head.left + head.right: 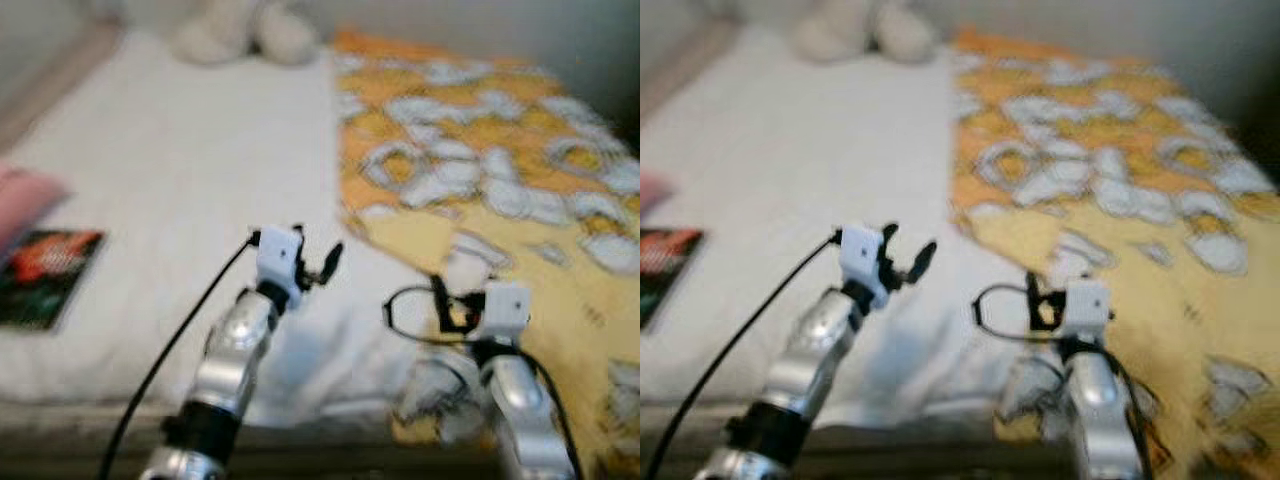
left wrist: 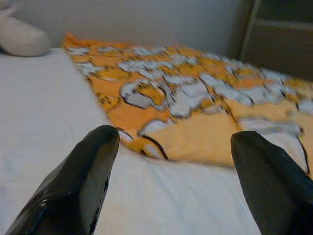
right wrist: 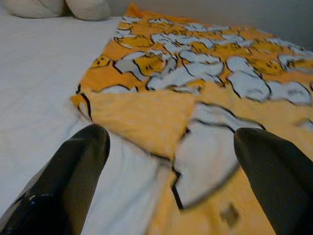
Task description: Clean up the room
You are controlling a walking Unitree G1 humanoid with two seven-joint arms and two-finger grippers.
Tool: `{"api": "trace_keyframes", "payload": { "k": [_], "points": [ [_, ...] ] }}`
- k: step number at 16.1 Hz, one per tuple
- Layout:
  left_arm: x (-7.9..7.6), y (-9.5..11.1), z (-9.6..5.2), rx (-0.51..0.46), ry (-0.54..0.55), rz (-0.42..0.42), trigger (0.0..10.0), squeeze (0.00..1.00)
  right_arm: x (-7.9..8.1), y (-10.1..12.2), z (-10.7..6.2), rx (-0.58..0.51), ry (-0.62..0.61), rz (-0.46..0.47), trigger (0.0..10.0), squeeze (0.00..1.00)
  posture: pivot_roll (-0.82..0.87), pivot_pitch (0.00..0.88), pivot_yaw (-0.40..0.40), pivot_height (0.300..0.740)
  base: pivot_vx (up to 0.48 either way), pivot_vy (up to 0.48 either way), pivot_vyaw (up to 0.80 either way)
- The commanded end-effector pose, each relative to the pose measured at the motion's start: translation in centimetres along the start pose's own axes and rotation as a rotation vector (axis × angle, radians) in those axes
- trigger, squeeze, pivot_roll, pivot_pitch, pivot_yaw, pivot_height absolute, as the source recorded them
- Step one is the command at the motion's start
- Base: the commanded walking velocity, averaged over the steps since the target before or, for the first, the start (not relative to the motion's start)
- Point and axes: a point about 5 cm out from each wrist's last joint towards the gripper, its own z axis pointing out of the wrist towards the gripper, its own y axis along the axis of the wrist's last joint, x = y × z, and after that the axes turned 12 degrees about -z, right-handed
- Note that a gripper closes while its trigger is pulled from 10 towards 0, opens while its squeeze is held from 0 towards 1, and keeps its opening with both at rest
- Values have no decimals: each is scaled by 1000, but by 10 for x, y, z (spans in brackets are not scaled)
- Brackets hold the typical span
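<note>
While blurred, count holds: one orange blanket [image 1: 480,170], one book [image 1: 45,275] at 9 o'clock. Left gripper [image 2: 173,161] and right gripper [image 3: 171,161] both spread wide, holding nothing, the left over the white bed [image 1: 190,170], the right over the blanket.

You have an orange-and-yellow blanket [image 1: 480,180] printed with white cartoon shapes outlined in black, spread over the right half of the bed [image 1: 180,180], reaching from the head end down over the foot edge. Its inner edge near the bed's middle is turned back, showing a plain yellow underside [image 3: 146,117]. Near the left edge of the bed you see a dark magazine with red artwork [image 1: 45,275], lying flat on the white sheet.
</note>
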Motion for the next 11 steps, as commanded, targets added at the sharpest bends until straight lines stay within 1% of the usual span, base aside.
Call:
{"api": "trace_keyframes", "payload": {
  "k": [1,2,4,5,6,7,9,11],
  "points": [
    [5,-5,0,36,13,14,10000,0,1,-3,-3,13,12,6,10000,0,50,0,-41,740,0,0,-663],
    [9,-8,0,58,31,39,10000,0,2,-5,-4,21,19,6,10000,0,51,0,-44,740,0,0,-656],
    [16,-11,-2,83,54,55,10000,0,3,-5,-5,19,37,-7,10000,0,50,0,-47,740,0,0,-659],
    [17,-11,-3,84,54,65,10000,0,1,-4,-4,17,40,-10,10000,0,51,0,-47,740,0,0,-656],
    [18,-12,-4,83,55,83,10000,0,-2,-4,-3,27,23,13,10000,0,51,0,-47,740,0,0,-656],
    [19,-12,-7,76,55,77,10000,0,-6,1,1,24,-1,53,10000,0,48,0,-43,740,0,0,-663],
    [18,-11,-9,53,51,52,10000,0,-6,10,5,-19,13,25,10000,0,47,0,-45,740,0,0,-656],
    [15,-12,-9,51,41,48,10000,0,-4,9,5,-17,25,16,10000,0,52,0,-47,740,0,0,-659]
  ]
}}
